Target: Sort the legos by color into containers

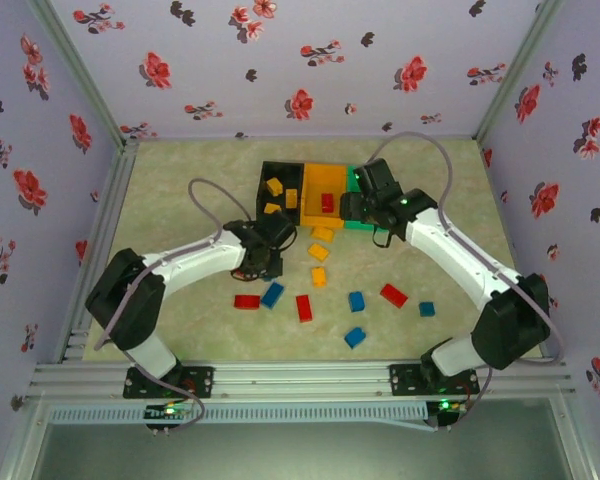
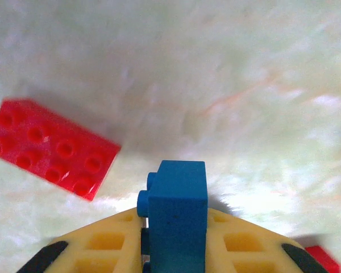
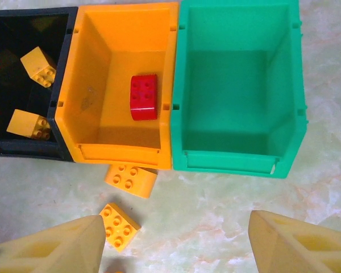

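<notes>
Your left fingers (image 2: 176,253) are squeezed narrow on a blue lego (image 2: 177,199). It's pinched between both pads, studs toward the left pad, top end poking out past the tips. Can't tell if it's off the worktop (image 2: 227,79) or still touching. A flat red lego (image 2: 51,148) lies studs up, ahead and left of those fingers, apart from the blue one. There's a red scrap (image 2: 324,259) by the right pad, cut off at the frame edge, can't tell what.

Your right fingers (image 3: 176,242) stand wide, nothing between them, over bare worktop. Ahead of them are three bins in a row, side walls touching:
- The black bin (image 3: 23,149) is far left, with three yellow legos (image 3: 38,66) inside.
- The orange bin (image 3: 91,57) is ahead-left, with one binned red lego (image 3: 144,96) on its floor.
- The green bin (image 3: 238,162) is ahead-right.

One loose yellow lego (image 3: 131,179) sits against the orange bin's near wall. A nearer yellow lego (image 3: 119,226) is just beside the left fingertip.

From the top view, scattered legos (image 1: 356,301), red and blue, lie on the base side of both sets of fingers.
</notes>
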Controlling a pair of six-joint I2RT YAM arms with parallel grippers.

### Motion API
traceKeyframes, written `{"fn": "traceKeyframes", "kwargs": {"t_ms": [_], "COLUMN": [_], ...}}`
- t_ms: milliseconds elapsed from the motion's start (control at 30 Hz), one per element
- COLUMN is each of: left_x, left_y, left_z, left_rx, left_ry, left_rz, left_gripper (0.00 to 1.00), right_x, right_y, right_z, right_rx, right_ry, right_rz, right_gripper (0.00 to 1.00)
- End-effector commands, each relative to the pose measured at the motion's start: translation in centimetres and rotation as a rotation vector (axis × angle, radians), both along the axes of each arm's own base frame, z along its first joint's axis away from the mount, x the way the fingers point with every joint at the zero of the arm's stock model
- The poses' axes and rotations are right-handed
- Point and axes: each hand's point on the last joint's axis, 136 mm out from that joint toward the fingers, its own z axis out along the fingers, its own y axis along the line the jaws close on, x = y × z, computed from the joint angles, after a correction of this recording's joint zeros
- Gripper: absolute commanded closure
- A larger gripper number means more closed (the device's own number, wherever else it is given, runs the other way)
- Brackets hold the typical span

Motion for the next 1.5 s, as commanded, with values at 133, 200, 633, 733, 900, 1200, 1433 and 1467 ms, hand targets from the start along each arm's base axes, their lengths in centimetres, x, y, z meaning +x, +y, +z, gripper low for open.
{"fn": "traceKeyframes", "kwargs": {"t_ms": [133, 200, 633, 733, 900, 1200, 1433, 1467], "left_x": [4.1, 5.5, 13.6, 15.0, 16.9, 18.3, 18.7, 18.7], "left_y": [-2.7, -4.3, -16.5, -19.1, -22.5, -26.4, -27.1, -26.9], "left_z": [4.8, 6.0, 9.6, 9.6, 9.5, 8.3, 9.1, 9.6], "left_rx": [0.036, 0.018, -0.203, -0.264, -0.364, -0.532, -0.558, -0.559], "left_ry": [-0.085, -0.106, -0.220, -0.235, -0.266, -0.286, -0.300, -0.307], "left_rz": [-0.129, -0.157, -0.296, -0.313, -0.332, -0.333, -0.358, -0.361], "left_gripper": [0.77, 0.77, 0.78, 0.78, 0.77, 0.75, 0.44, 0.43], "right_x": [-1.8, -2.3, -6.3, -6.8, -7.1, -7.4, -7.9, -8.0], "right_y": [-3.4, -4.6, -9.9, -10.2, -10.3, -10.4, -10.4, -10.4], "right_z": [0.6, 0.8, 0.5, 0.3, 0.4, 0.3, 0.1, 0.0], "right_rx": [-0.057, -0.066, -0.065, -0.065, -0.055, -0.054, -0.060, -0.059], "right_ry": [-0.017, -0.023, -0.018, -0.012, -0.012, -0.002, 0.017, 0.020], "right_rz": [-0.065, -0.089, -0.216, -0.224, -0.230, -0.229, -0.222, -0.221], "right_gripper": [0.32, 0.31, 0.29, 0.29, 0.30, 0.30, 0.29, 0.29]}}
